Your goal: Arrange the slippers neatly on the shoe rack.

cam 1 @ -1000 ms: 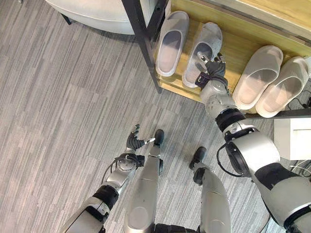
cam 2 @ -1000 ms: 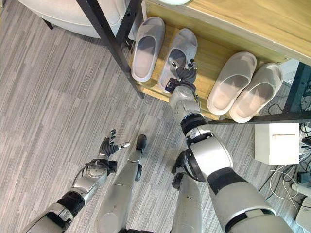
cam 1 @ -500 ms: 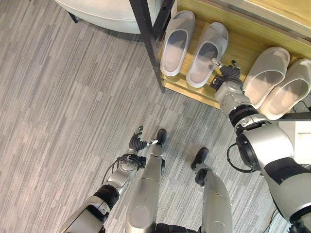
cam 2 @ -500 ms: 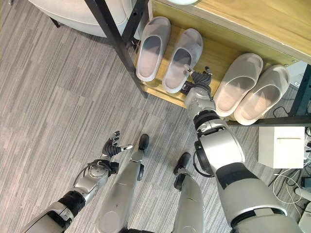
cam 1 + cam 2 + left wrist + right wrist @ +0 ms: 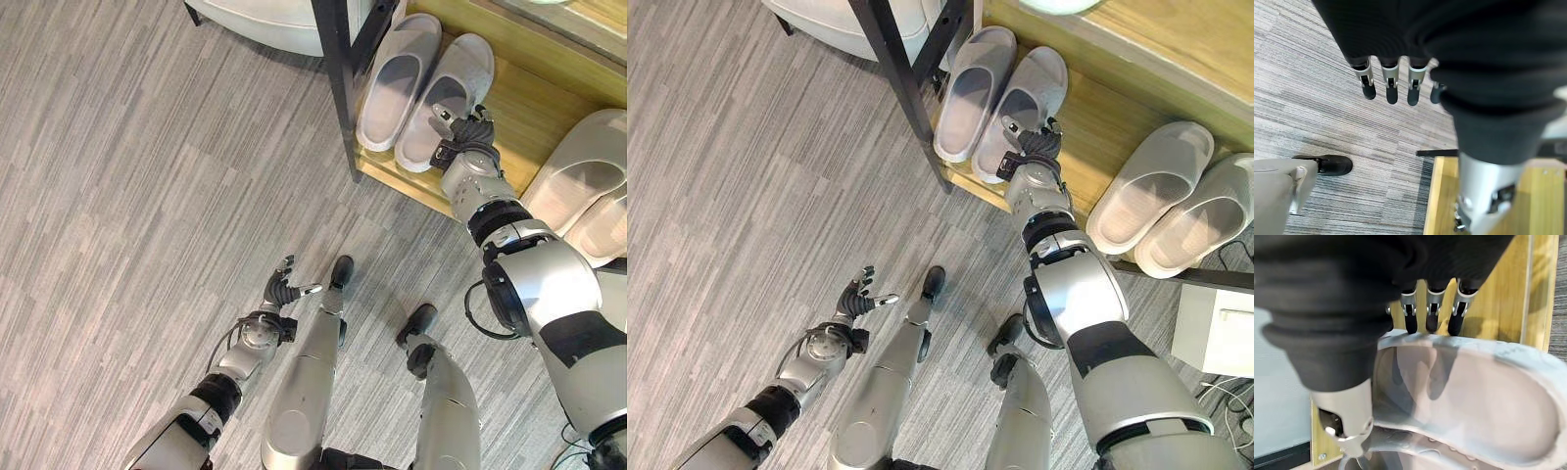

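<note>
A pair of grey slippers, left one (image 5: 396,61) and right one (image 5: 449,86), lies side by side on the wooden lower shelf (image 5: 520,116) of the shoe rack. My right hand (image 5: 464,137) rests against the right grey slipper's outer edge near its heel. In the right wrist view its straight fingers (image 5: 1431,317) touch the rim of that slipper (image 5: 1484,401), with the thumb (image 5: 1346,417) on the near side. A whitish pair (image 5: 1152,185) (image 5: 1203,216) lies further right on the same shelf. My left hand (image 5: 283,292) hangs low over the floor, fingers (image 5: 1391,89) relaxed and holding nothing.
A black metal post (image 5: 339,80) of the rack stands just left of the grey pair. A pale round seat (image 5: 263,12) sits behind it on the grey plank floor. A white box (image 5: 1215,329) stands on the floor at the right.
The camera has shifted. My right hand left the right grey slipper's heel, swung right, and now lies along its outer edge. That slipper now lies parallel to its mate.
</note>
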